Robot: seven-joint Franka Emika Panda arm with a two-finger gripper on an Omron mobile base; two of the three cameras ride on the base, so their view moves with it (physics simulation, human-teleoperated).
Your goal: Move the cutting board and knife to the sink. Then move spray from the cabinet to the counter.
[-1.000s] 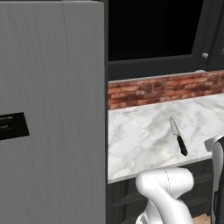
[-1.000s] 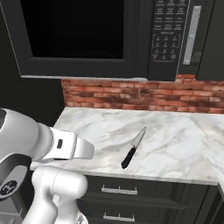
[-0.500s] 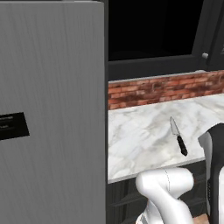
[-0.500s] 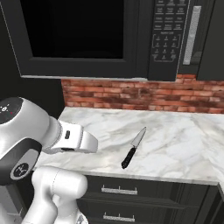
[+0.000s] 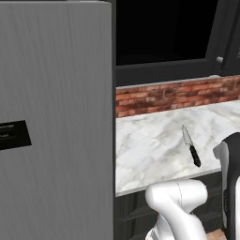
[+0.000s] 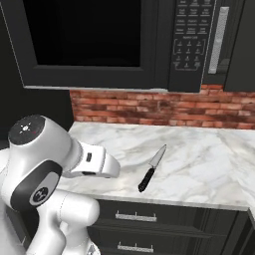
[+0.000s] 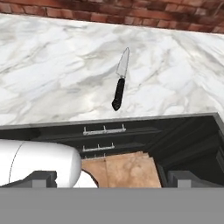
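Knife (image 7: 120, 83) lies flat on the marble counter (image 6: 209, 164) mid-frame, black handle toward the front edge, blade toward the brick backsplash (image 6: 164, 107). Gripper (image 7: 107, 179) fingers spread wide at bottom of hand view, holding nothing, well short of the knife.

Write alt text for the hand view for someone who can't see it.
A knife with a black handle lies alone on a white marble counter, blade pointing toward the red brick wall behind. Dark drawers with metal handles sit below the counter's front edge.
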